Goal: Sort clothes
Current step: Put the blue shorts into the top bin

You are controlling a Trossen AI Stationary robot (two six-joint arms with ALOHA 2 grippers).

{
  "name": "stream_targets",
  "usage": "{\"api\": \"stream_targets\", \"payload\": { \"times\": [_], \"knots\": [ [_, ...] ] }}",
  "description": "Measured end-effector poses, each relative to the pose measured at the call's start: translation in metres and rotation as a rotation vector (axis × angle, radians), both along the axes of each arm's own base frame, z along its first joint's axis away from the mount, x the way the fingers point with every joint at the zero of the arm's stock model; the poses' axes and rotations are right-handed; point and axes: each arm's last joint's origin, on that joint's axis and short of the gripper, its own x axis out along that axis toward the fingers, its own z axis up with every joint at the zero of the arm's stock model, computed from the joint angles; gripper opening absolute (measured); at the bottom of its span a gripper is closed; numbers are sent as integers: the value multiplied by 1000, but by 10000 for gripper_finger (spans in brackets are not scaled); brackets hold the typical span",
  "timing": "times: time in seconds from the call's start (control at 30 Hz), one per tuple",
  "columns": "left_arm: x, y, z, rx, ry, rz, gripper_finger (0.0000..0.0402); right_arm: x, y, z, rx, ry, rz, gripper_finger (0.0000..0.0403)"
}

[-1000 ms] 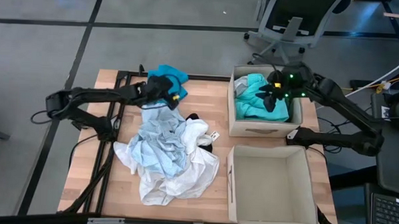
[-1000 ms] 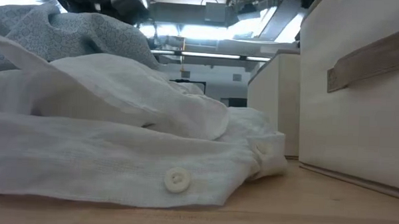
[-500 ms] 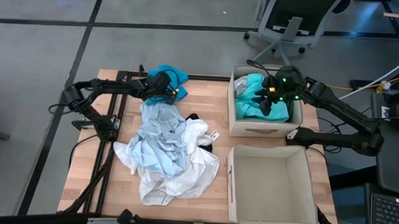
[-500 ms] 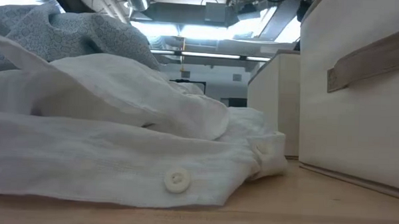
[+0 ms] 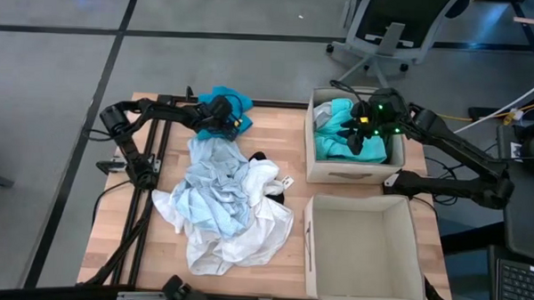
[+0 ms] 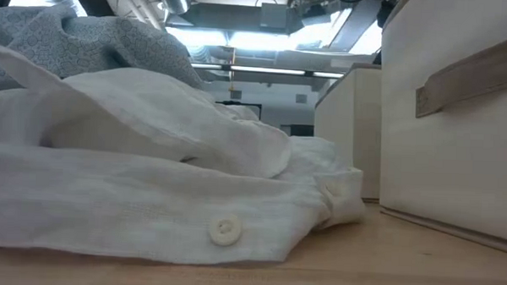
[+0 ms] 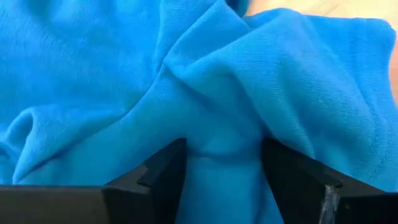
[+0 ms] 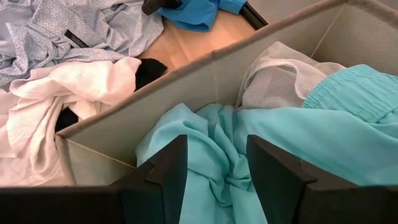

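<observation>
At the table's (image 5: 112,243) far edge, the left gripper (image 7: 221,167) has a fold of the blue garment (image 5: 226,100) between its parted fingers, unclenched. The right gripper (image 8: 214,163) hangs spread over the teal garment (image 5: 339,126) inside the far box (image 5: 351,177). The pale blue shirt (image 5: 208,188) and white shirt (image 6: 150,198) are heaped mid-table; the near box (image 5: 360,287) sits at the near right corner.

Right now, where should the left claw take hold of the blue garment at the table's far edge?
On the raised fold of the blue garment bunched between the left claw's open fingers, coming from above; that ridge stands proud of the flat cloth.
</observation>
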Motion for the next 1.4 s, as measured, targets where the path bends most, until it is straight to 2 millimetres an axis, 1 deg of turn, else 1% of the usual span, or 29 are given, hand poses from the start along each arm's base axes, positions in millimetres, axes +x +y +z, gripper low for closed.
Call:
{"api": "stream_targets", "payload": {
  "times": [0.07,0.13,0.23,0.37,0.43,0.57,0.67,0.8,0.87,1.17,1.27,1.4],
  "knots": [
    [0,0,-2,-1,14,-15,185,0,0,0,0,0,0,168],
    [0,0,-3,-3,16,-21,161,0,0,0,0,0,0,168],
    [1,-2,-3,0,26,-41,110,0,0,0,0,0,0,168],
    [2,-2,-4,-11,11,-80,31,0,0,0,0,0,0,168],
    [3,-3,-3,-12,6,-91,12,0,0,0,0,0,0,168],
    [3,-10,6,-9,2,-109,15,0,0,0,0,0,0,168],
    [5,-19,19,7,-11,-156,6,0,0,0,0,1,0,168],
    [12,-31,47,84,-103,-205,7,0,0,-1,5,6,-1,168],
    [15,-38,57,110,-128,-239,5,-1,1,-1,9,11,-1,168],
    [20,-78,110,243,-300,-380,3,0,0,2,-8,-16,-1,168],
    [21,-92,124,281,-362,-428,5,3,-1,6,-20,-79,29,168],
    [25,-109,138,330,-430,-504,3,9,-2,16,-44,-205,109,168]
  ]
}}
